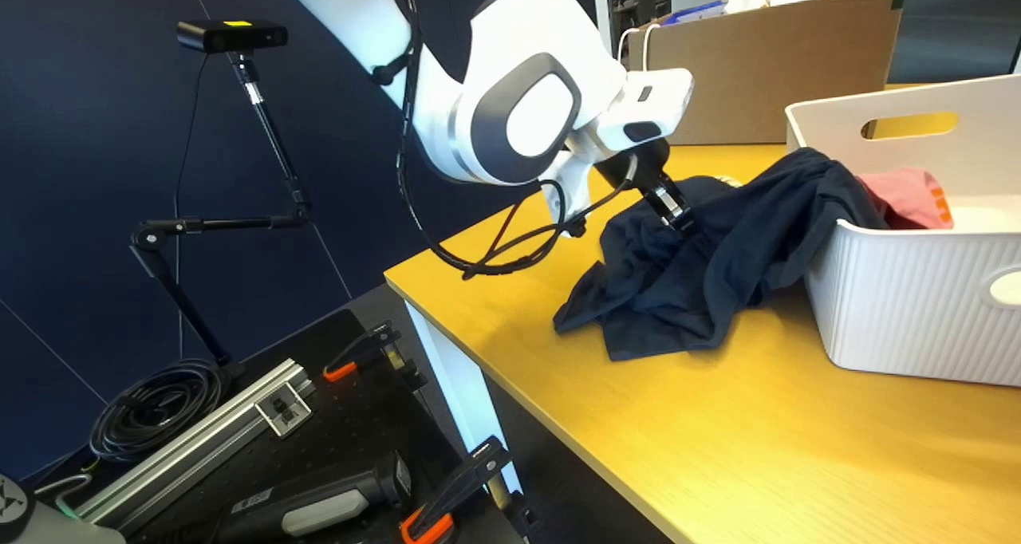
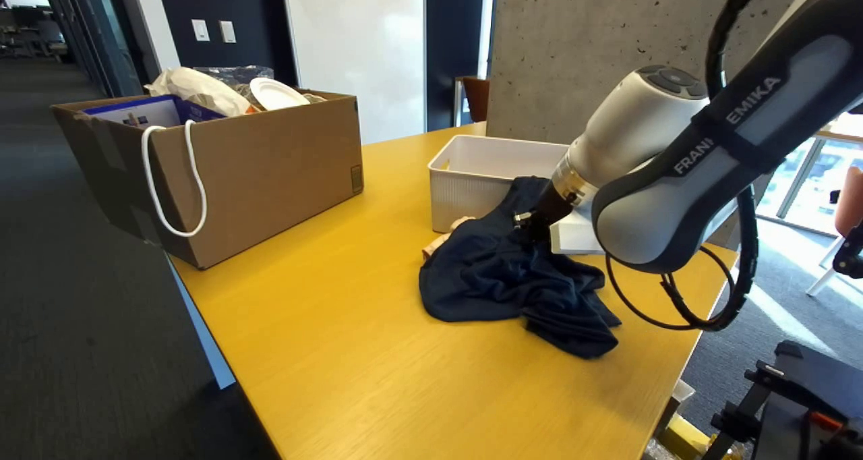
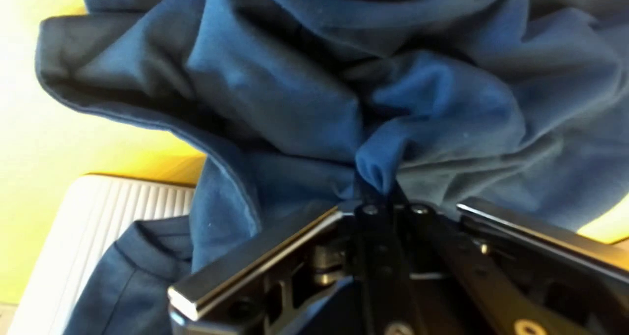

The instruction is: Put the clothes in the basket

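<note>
In an exterior view, my yellow table (image 1: pixel 798 448) bears a cardboard box (image 1: pixel 766 73) at two o'clock and a white basket (image 1: pixel 917 305) at three. The navy garment (image 1: pixel 662 305) lies partly bunched on the table, partly draped over the basket's nine o'clock rim. In the wrist view, I have the gripper (image 3: pixel 381 190) clenched on one of its folds. Pink cloth (image 1: pixel 909 197) shows inside the basket.

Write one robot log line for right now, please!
gripper: shut on navy cloth | navy cloth: part over basket rim, part on table | pink cloth: in basket
</note>
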Controlling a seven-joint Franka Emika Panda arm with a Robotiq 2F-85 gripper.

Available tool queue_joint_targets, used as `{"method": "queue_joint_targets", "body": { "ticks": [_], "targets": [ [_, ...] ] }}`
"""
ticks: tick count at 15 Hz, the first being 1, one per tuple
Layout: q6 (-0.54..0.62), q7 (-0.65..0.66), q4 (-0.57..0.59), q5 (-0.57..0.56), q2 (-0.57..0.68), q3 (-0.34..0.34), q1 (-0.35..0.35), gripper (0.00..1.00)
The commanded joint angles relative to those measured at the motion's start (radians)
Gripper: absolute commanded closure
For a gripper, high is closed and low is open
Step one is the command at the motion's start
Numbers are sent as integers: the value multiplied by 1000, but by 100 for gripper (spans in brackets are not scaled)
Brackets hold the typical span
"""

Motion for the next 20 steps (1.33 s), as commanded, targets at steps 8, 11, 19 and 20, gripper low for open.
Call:
{"method": "queue_joint_targets", "body": {
  "ticks": [8, 11, 19, 20],
  "targets": [
    [-134, -4, -124, -19, -377, -607, 427, 99],
    [-269, 24, -4, -74, -407, -761, 518, 99],
    [-513, -16, 393, -48, -394, -808, 473, 99],
    [-517, -42, 422, 2, -364, -770, 419, 99]
  ]
}}
